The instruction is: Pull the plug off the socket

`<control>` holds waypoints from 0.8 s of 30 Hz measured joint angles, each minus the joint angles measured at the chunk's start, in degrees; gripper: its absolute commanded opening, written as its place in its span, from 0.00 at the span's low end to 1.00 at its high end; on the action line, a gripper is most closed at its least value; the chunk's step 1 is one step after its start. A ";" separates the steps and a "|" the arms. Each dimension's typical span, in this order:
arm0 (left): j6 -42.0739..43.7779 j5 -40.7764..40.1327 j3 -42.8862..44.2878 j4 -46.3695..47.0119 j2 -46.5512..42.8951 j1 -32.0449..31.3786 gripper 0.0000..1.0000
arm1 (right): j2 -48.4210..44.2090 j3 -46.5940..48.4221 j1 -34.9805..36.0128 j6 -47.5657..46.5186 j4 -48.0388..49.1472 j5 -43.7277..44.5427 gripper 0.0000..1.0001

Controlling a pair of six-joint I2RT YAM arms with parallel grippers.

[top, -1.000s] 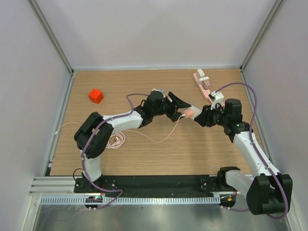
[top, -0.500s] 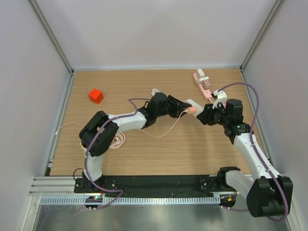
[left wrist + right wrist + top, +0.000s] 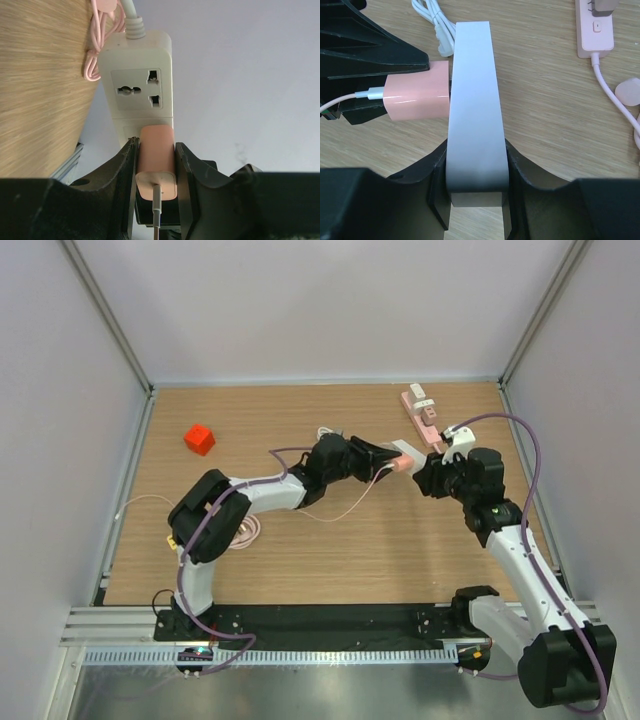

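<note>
Since a second ago, your left gripper [image 3: 156, 145] has slid forward and clamped down: its jaws, which stood spread just short of the pink plug [image 3: 156, 162], now press on the plug's two flat sides. Your right gripper [image 3: 475, 160] has shifted and turned a little, carrying the strip along; it is closed across the narrow width of the white power strip [image 3: 472, 100], holding it up off the wooden table [image 3: 300, 560].

From the left wrist you see the plug seated in the strip's outlet nearest the fingers, directly ahead of the palm, with a free outlet beyond it. From the right wrist the plug juts out to the left of the strip, just beyond the fingertips.

Expect a small, hard, light plastic block with a glossy skin, so it will probably be slippery under the pads. Its pins look fully home, and I judge that friction in the outlet is the only real resistance. The strip itself is a light, stiff bar, so it would follow the plug if your right side let go.

Keep your hold on the plug's body, not on the thin white cable [image 3: 350, 96] trailing from its back toward the left palm; that cable is soft and could tear at the joint. Pull straight back along the pins, away from the strip, without twisting
</note>
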 measured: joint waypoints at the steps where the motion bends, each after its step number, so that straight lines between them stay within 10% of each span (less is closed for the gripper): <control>1: -0.39 -0.07 -0.61 0.70 -0.22 -0.02 0.00 | -0.20 0.00 0.22 0.00 -0.11 0.26 0.01; 18: -2.78 11.08 -0.15 6.78 1.27 3.67 0.00 | -0.44 0.02 0.96 0.39 3.23 -0.28 0.01; 24: 0.72 10.49 -2.10 -4.74 -8.07 3.52 0.00 | 0.52 -0.31 -0.33 -0.04 1.92 9.57 0.01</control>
